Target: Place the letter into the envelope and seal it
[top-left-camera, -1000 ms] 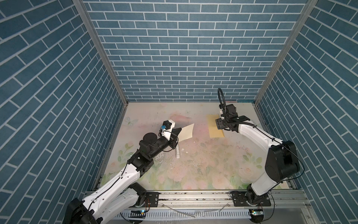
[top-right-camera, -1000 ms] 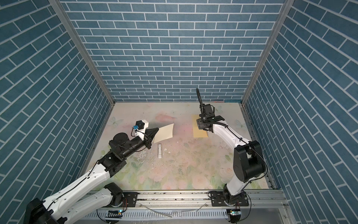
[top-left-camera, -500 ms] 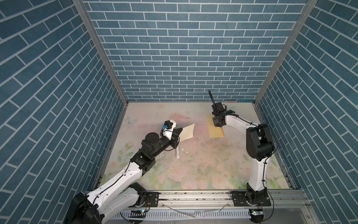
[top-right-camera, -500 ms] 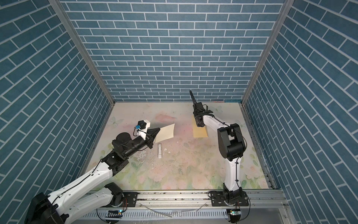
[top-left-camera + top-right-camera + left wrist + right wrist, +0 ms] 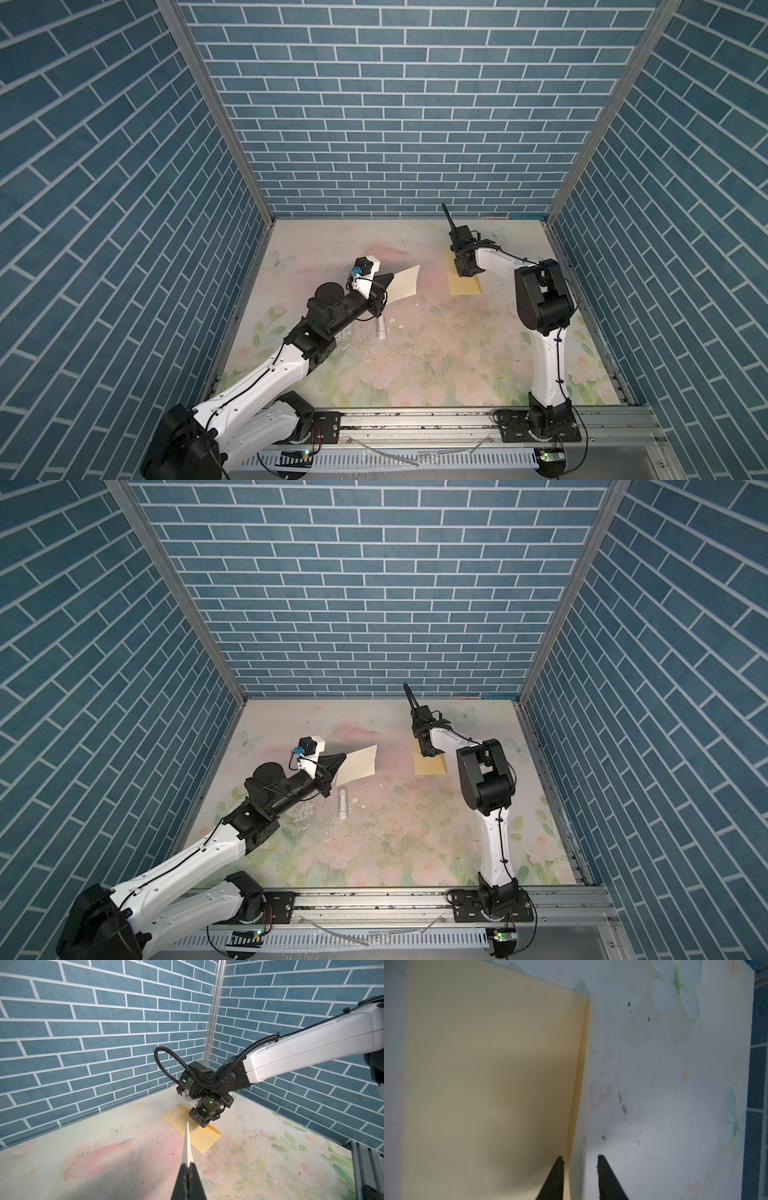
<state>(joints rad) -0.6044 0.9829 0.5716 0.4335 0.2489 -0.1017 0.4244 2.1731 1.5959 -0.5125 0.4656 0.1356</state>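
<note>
The left gripper (image 5: 188, 1167) clamps the letter (image 5: 405, 281), the right gripper (image 5: 580, 1159) stands with jaws apart astride the flap (image 5: 580, 1105) of the envelope (image 5: 488, 1064), and pinching both layers there could hold the pocket shut

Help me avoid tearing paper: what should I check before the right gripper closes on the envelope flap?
1. The left gripper is shut on the letter: ok.
2. The letter is off the table: ok.
3. The flap sits between the open jaws of the right gripper: ok.
4. The envelope lies flat: ok.
5. The envelope's pocket gapes for the letter: cannot tell.
6. The white tube lies apart from both papers: ok.
</note>
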